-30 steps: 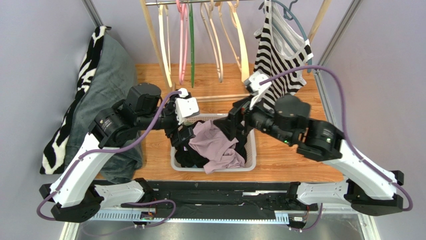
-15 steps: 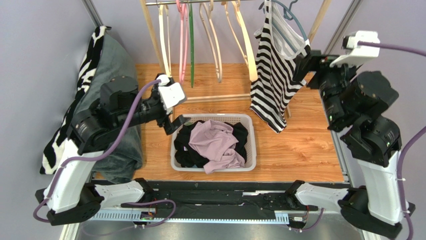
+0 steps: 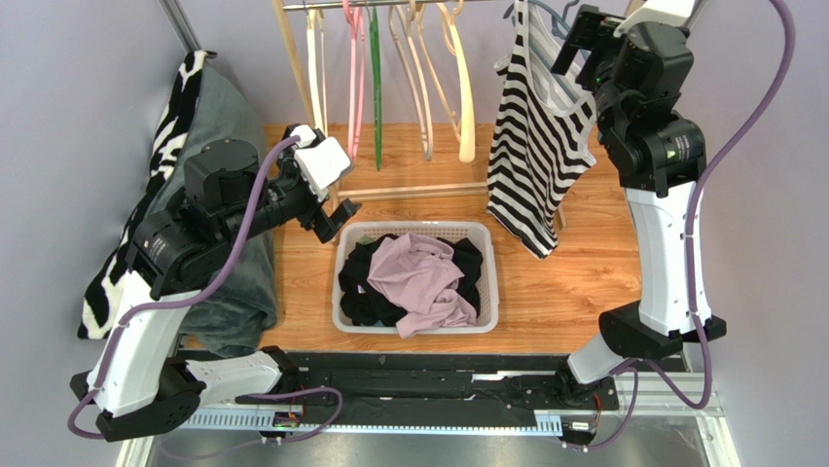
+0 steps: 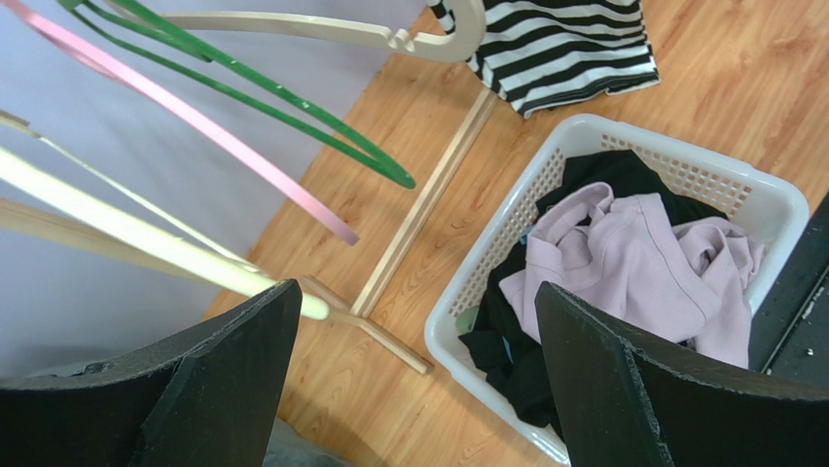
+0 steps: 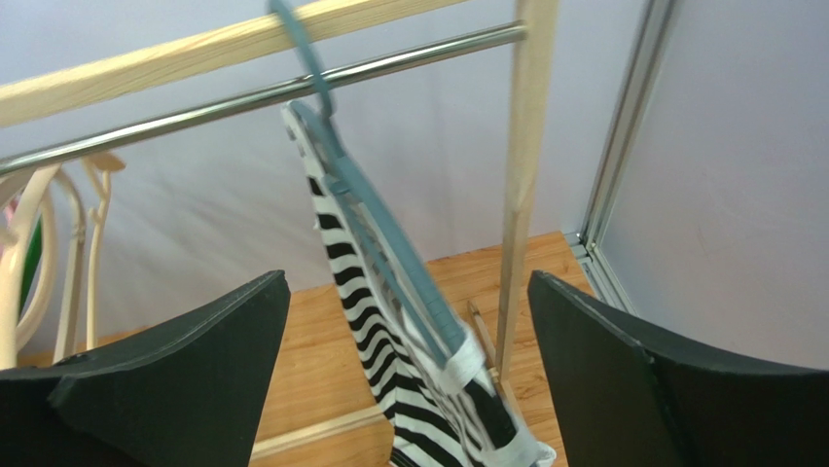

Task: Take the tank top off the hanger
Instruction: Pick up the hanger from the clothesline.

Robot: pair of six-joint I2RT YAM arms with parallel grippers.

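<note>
A black-and-white striped tank top (image 3: pixel 538 146) hangs on a grey-blue hanger (image 3: pixel 567 31) at the right end of the metal rail. My right gripper (image 3: pixel 580 44) is raised beside the hanger's top, open. In the right wrist view the hanger (image 5: pixel 389 243) and the tank top (image 5: pixel 355 277) lie between the spread fingers of my right gripper (image 5: pixel 407 277), which touch neither. My left gripper (image 3: pixel 333 218) hovers open and empty left of the basket. From the left wrist, the left gripper (image 4: pixel 416 287) looks down on the floor and the basket corner.
A white basket (image 3: pixel 340 292) of dark and pink clothes sits on the wooden floor between the arms. Empty wooden, pink and green hangers (image 3: pixel 373 88) fill the rail's left part. A wooden rack post (image 5: pixel 523 185) stands just right of the tank top. Grey and zebra cloths (image 3: pixel 195 146) are piled at the left.
My right arm has swung up from the basket to the hanger at the rail's right end. My left arm has drawn back to the left of the basket.
</note>
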